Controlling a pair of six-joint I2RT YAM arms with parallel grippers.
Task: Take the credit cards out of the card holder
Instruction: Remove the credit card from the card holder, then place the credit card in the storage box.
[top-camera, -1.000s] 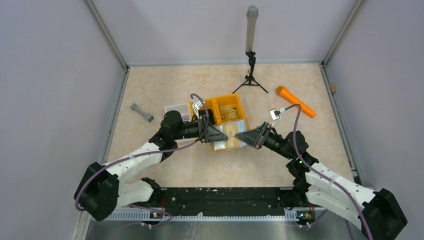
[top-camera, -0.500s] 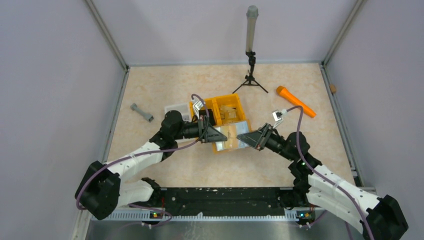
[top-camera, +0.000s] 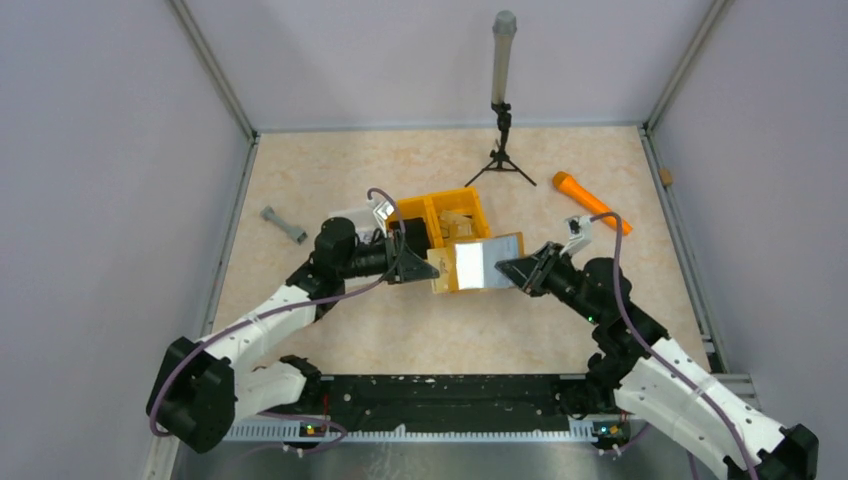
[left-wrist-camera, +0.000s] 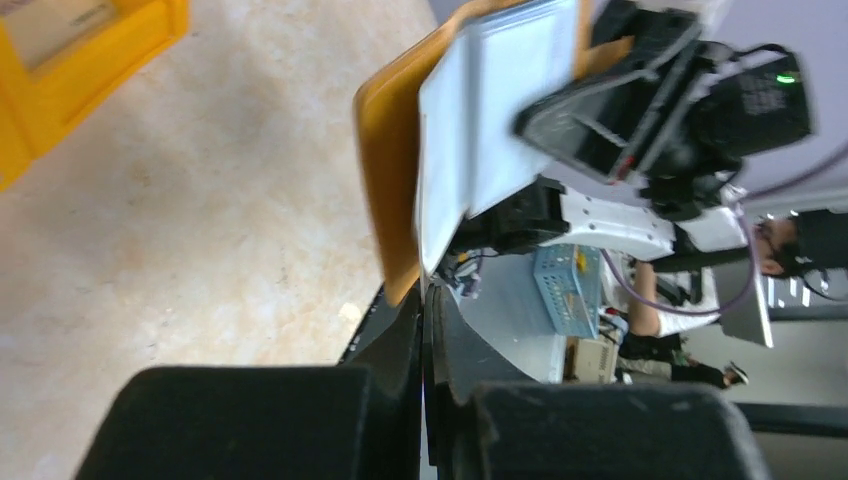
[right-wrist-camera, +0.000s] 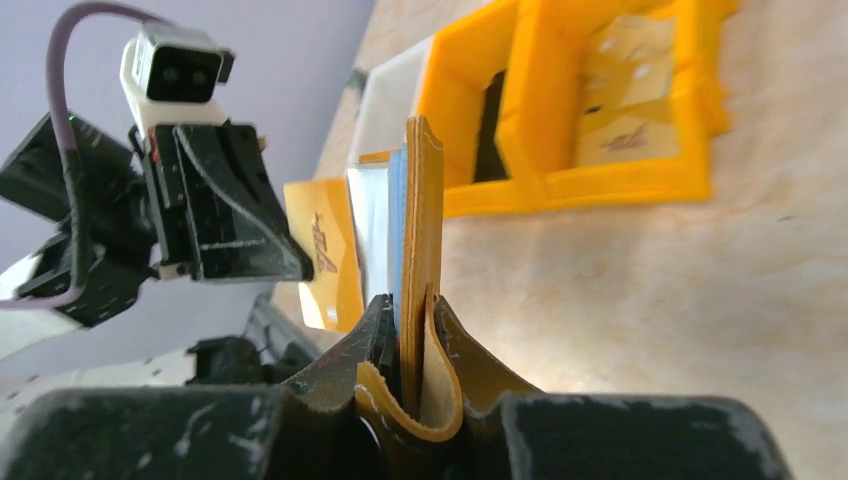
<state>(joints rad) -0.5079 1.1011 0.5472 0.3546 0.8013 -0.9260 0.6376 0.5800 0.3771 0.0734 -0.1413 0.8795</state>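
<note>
The tan card holder (top-camera: 447, 281) hangs above the table between both grippers, in front of the orange bins. My right gripper (top-camera: 503, 266) is shut on its right edge; in the right wrist view the folded tan card holder (right-wrist-camera: 422, 230) is pinched between the fingers of the right gripper (right-wrist-camera: 415, 310). Silvery credit cards (top-camera: 485, 260) lie against its face, and their edges show as credit cards (right-wrist-camera: 375, 225). My left gripper (top-camera: 432, 272) is shut on the lower corner of a credit card (left-wrist-camera: 500, 110) beside the card holder (left-wrist-camera: 390, 170); the left gripper (left-wrist-camera: 425, 310) shows a thin pale edge between its jaws.
Orange bins (top-camera: 470, 205) stand just behind the grippers, with a white tray (top-camera: 350, 217) to their left. A grey dumbbell-shaped piece (top-camera: 284, 225) lies at the left, an orange stick (top-camera: 592, 202) at the right, and a tripod with an upright tube (top-camera: 501, 100) at the back.
My left gripper has shut on the card's corner. The holder has swung right with the right arm, and the silvery card still faces up.
</note>
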